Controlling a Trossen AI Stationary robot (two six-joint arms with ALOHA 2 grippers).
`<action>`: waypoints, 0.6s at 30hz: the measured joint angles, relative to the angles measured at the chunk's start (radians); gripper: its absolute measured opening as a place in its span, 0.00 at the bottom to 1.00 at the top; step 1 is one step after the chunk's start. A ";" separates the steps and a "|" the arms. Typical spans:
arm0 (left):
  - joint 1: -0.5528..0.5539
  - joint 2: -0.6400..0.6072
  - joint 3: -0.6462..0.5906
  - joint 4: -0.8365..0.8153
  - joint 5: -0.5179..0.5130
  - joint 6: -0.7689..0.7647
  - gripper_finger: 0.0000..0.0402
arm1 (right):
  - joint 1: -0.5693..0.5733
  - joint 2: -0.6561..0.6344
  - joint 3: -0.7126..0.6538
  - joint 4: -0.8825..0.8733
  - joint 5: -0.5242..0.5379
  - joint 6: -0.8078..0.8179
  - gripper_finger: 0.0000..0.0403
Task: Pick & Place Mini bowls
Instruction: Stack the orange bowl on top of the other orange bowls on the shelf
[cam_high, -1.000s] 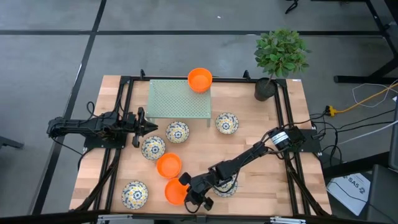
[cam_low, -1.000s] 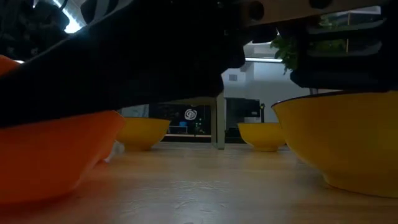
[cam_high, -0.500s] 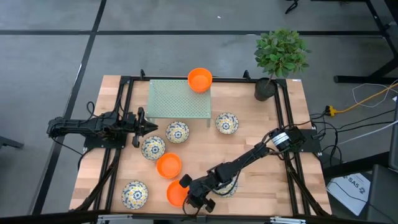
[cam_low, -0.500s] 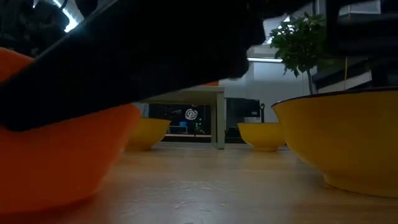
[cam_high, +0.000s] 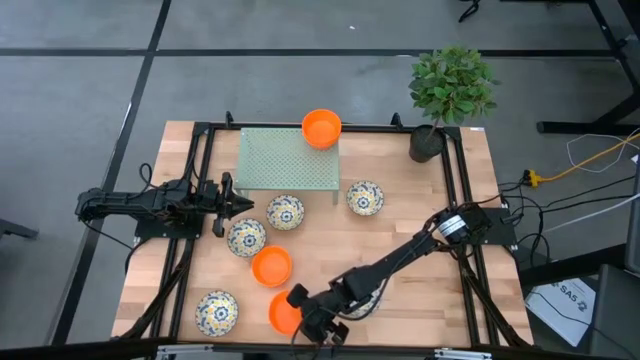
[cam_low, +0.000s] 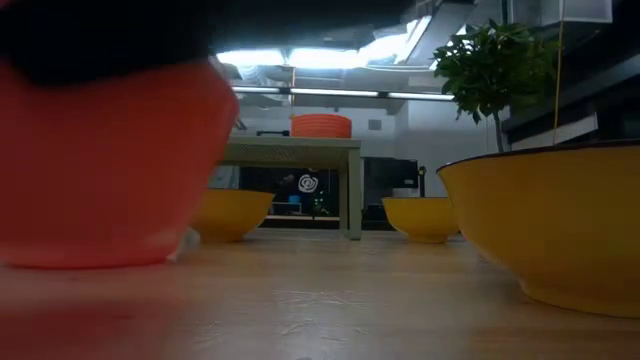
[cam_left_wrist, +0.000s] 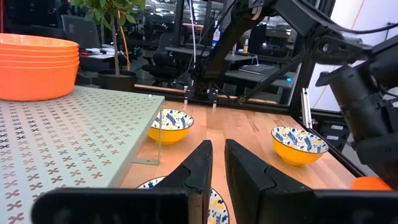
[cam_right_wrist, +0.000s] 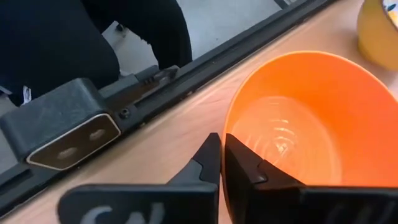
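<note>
1. Clamped on the rim of an orange mini bowl (cam_high: 283, 312), the right claw (cam_high: 303, 318) is seen at the near edge of the counter (cam_high: 400, 240); in the right wrist view one finger lies inside the bowl (cam_right_wrist: 298, 124) and the other outside its wall.
2. The held bowl (cam_low: 105, 160) appears tilted, with its base at or just above the wood; contact cannot be told.
3. A second orange bowl (cam_high: 271, 266) is placed just beyond it, toward the counter's middle.
4. Floral bowls are spread over the counter: one near the near left corner (cam_high: 216, 310), two beside the left claw (cam_high: 247, 237) (cam_high: 286, 212), one toward the middle (cam_high: 365, 197), and one largely hidden under the right arm.
5. A stack of orange bowls (cam_high: 321, 127) is set on the green perforated stand (cam_high: 285, 160) at the far edge.
6. The left claw (cam_high: 226, 204) is held over the left side, fingers nearly together on nothing.
</note>
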 joint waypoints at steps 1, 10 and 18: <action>0.000 0.000 0.000 0.000 0.000 0.000 0.09 | 0.000 0.000 0.011 -0.017 0.000 -0.002 0.02; 0.000 0.000 0.000 0.000 0.000 0.000 0.09 | 0.000 0.000 0.139 -0.142 0.000 -0.059 0.02; 0.000 0.000 0.000 0.000 0.000 0.000 0.09 | -0.012 0.000 0.340 -0.317 -0.001 -0.100 0.02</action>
